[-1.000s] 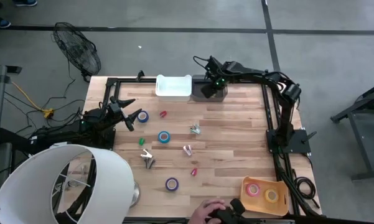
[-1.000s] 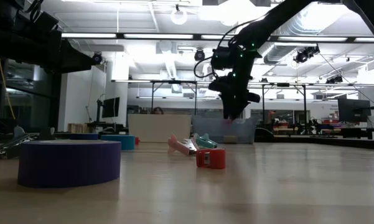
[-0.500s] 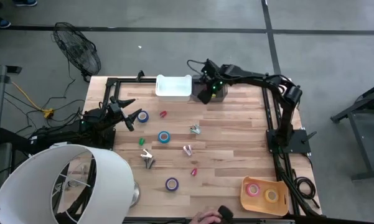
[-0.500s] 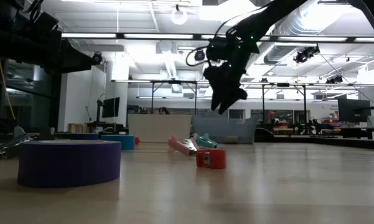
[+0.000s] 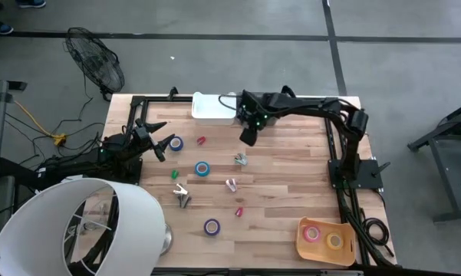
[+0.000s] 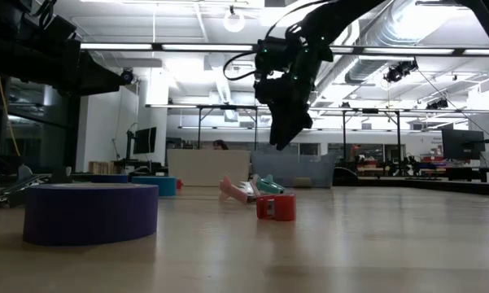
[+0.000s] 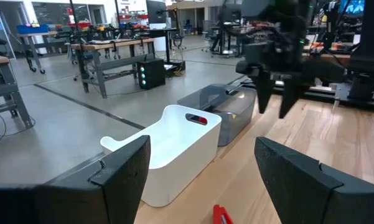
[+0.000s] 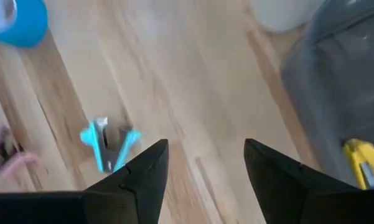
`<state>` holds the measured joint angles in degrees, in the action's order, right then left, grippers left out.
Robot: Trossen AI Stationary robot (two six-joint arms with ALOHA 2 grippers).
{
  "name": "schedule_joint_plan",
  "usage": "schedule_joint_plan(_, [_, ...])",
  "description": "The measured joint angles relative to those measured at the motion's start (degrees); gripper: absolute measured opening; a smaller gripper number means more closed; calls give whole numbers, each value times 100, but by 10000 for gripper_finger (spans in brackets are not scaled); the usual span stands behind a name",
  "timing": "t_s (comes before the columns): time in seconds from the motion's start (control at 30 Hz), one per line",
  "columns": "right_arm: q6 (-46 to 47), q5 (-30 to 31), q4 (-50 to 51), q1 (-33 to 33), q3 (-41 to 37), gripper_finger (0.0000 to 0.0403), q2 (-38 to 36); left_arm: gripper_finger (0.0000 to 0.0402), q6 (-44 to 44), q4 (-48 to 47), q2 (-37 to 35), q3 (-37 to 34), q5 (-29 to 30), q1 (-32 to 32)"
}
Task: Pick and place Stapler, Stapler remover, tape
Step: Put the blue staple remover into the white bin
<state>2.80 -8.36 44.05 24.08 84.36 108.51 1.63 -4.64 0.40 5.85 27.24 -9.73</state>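
My right gripper (image 5: 248, 135) (image 8: 205, 144) is open and hangs above the table, near the grey bin (image 5: 270, 115). A teal staple remover (image 5: 240, 159) (image 8: 109, 144) lies on the wood just ahead of it, toward the near edge. A yellow thing (image 8: 364, 163) lies in the grey bin (image 8: 336, 81). Blue tape rolls (image 5: 202, 169) (image 5: 175, 142), a purple roll (image 5: 212, 226) (image 6: 89, 213), a grey staple remover (image 5: 182, 195) and small red (image 5: 201, 141), green (image 5: 174, 175) and pink (image 5: 231, 185) pieces lie flat on the table. My left gripper (image 5: 161, 142) (image 7: 202, 143) waits open at the left edge.
A white bin (image 5: 213, 107) (image 7: 174, 146) stands at the far edge beside the grey bin. An orange tray (image 5: 326, 239) holding tape rolls sits at the near right corner. A red piece (image 5: 238, 211) (image 6: 275, 207) lies near the middle. Bare wood shows on the table's right half.
My right gripper has swung from above the grey bin toward the table's left and near edge, and now hangs over bare wood close to the teal staple remover. A person's hand at the near edge has drawn back out of view.
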Motion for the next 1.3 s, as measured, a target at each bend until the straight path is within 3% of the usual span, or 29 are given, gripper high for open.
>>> schedule_joint_plan(0.23, [-157,543,157,-361,-247,202,-88,285,0,0,1,-2,0,-1])
schedule_joint_plan(0.6, [585,1034,-1335,-1229,-1953,205,-803,285,0,-2,-1,-1,0,0])
schedule_joint_plan(0.83, [1333,1250,-2425,-1603,-2613,249,-859,285,0,0,-1,-1,1,0])
schedule_joint_plan(1.0, [1368,1289,-3053,-1785,-2929,284,-852,285,0,0,-1,-2,2,1])
schedule_joint_plan(1.3, [1059,1898,-3618,-2005,-2994,289,-488,285,0,-1,-1,-1,0,0])
